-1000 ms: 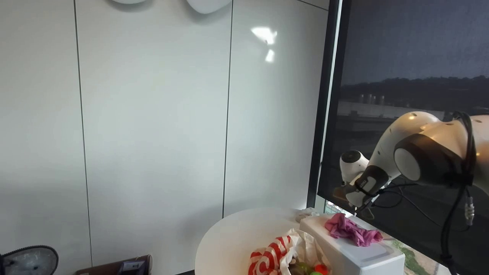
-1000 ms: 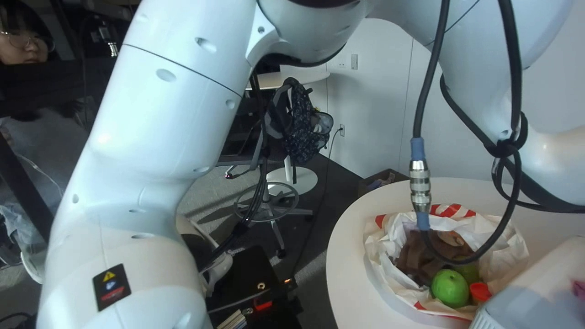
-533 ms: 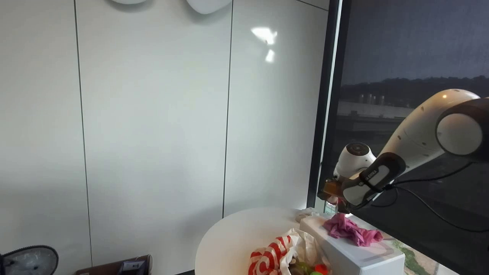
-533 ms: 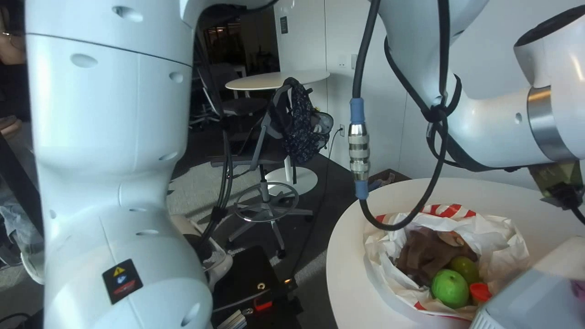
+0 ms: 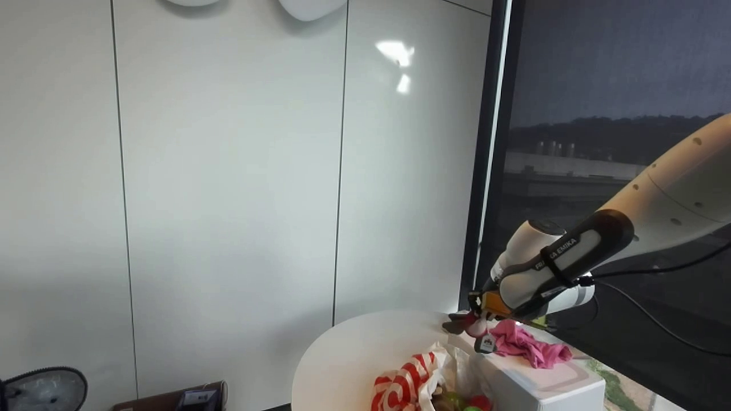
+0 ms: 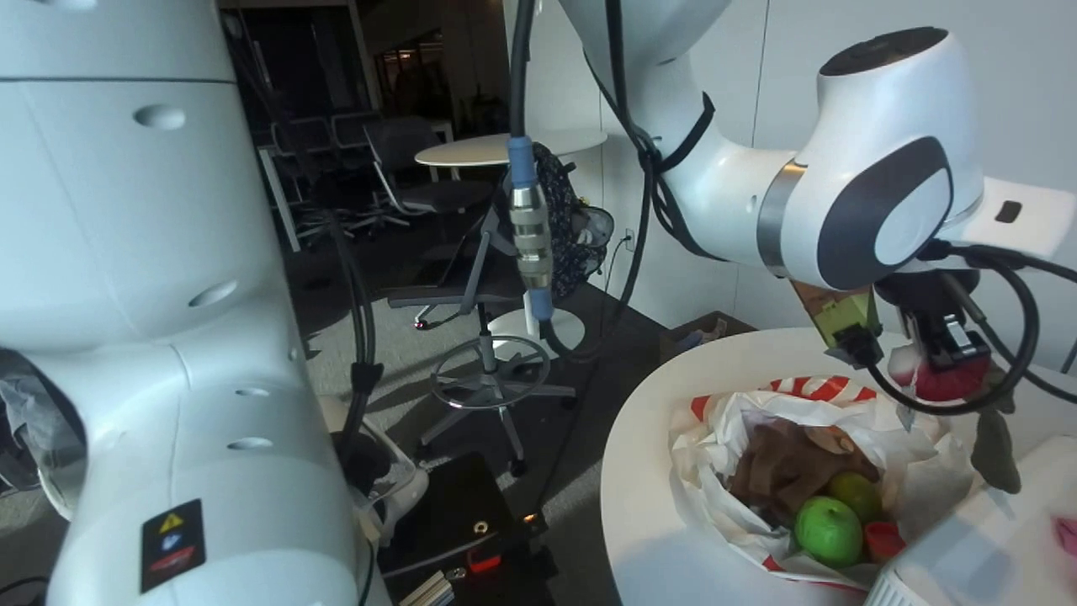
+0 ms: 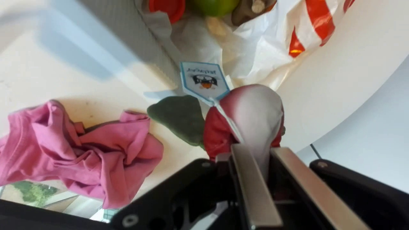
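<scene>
One toy, red and white, fills the middle of the wrist view. The gripper is clenched on its narrow end. Its tag hangs free, and a dark green leaf projects to one side. The pink cloth lies crumpled on the box, apart from the toy. The bag stands on the table alongside the box.

In an exterior view, toy and gripper are located at the far end of the box. Half a second ago they were nearer the window. The arm has since travelled across. Box, cloth and bag are unmoved.

In an exterior view, the toy hangs below the wrist, close to the bag and the box. Half a second ago it was out of sight here. The apple and the red lid lie inside the bag, positions unchanged. Clearance between toy and bag cannot be read from this angle.

Judgement: the change indicates a carrying phase, pick-up complete. The toy appears lifted clear of any support, the hold appears sound, and release has not been performed. The loose tag and leaf could catch on the bag or the box edge at low clearance
</scene>
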Motion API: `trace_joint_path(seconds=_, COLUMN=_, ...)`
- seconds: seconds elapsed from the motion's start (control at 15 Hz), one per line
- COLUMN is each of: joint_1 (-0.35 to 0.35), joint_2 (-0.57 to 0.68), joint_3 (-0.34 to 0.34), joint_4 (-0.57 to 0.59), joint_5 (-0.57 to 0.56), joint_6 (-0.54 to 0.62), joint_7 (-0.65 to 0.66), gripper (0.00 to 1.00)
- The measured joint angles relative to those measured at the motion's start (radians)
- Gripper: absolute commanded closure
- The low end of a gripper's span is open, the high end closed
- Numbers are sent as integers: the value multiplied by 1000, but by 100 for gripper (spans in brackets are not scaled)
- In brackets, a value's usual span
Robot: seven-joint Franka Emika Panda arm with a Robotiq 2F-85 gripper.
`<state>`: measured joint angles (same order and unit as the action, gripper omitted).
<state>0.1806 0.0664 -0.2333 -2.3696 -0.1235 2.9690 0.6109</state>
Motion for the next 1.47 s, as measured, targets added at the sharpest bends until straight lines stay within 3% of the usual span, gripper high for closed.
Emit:
trace_joint_path(seconds=0.2, joint_1=-30, joint_2=-5, joint_3=134, joint_4=-22, joint_5=258, joint_6=-100, joint_7=-228, gripper=91)
trace_joint_path(seconds=0.4, joint_1=-66, joint_2=34, joint_3=187, joint_4=20, joint_5=399, joint_6=-277, joint_7=-414, gripper=91)
trace_joint_path(seconds=0.6, joint_1=-136, joint_2=117, joint_3=169, joint_4=91, joint_5=306, joint_6=-442, joint_7=-436, gripper=91)
trace_joint_path(seconds=0.8, joint_1=-187, joint_2=200, joint_3=154, joint_4=163, joint_5=240, joint_6=-520, joint_7=-458, gripper=91)
trace_joint_path(seconds=1.47, joint_1=-210, joint_2=303, joint_3=249, joint_4=247, joint_5=292, joint_6=-542, joint_7=-656, gripper=91)
